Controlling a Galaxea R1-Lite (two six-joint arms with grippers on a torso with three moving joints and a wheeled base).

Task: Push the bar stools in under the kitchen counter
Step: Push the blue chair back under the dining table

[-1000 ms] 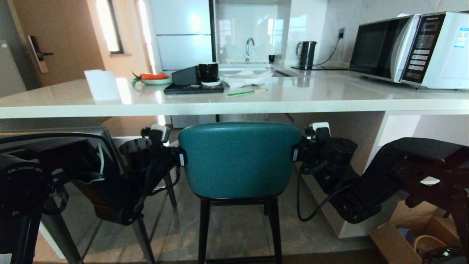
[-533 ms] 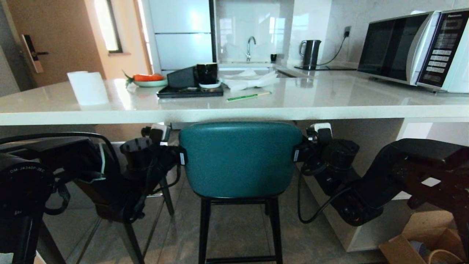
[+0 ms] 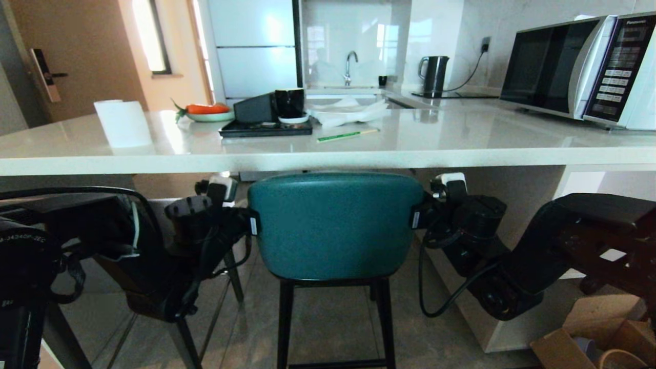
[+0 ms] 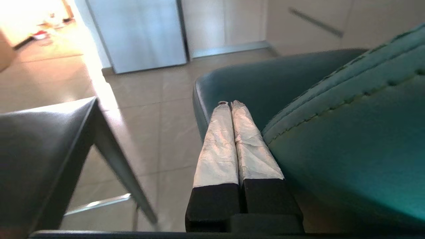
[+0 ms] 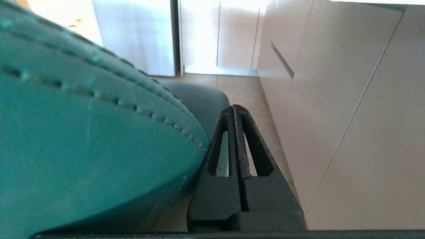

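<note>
The teal bar stool [image 3: 335,225] stands in front of me, the top of its curved back just below the edge of the white kitchen counter [image 3: 328,156]. My left gripper [image 4: 230,103] is shut and lies flat against the left side of the teal back [image 4: 348,139]. My right gripper [image 5: 234,108] is shut too and lies against the right side of the back [image 5: 83,139]. Nothing is held between either pair of fingers. The dark-grey bar stool [image 4: 40,149] is at the left, mostly hidden behind my left arm [image 3: 154,246] in the head view.
On the counter are a microwave [image 3: 579,66], a kettle [image 3: 430,74], a black tray with cups [image 3: 266,125], a plate with a carrot [image 3: 207,110] and a paper roll [image 3: 123,123]. The counter's base panel [image 5: 348,116] runs close on the right. A cardboard box [image 3: 579,338] lies on the floor.
The whole view has shifted nearer to the counter, and the teal stool between my two shut grippers has gone with it. Its back now stands close under the counter's edge.
</note>
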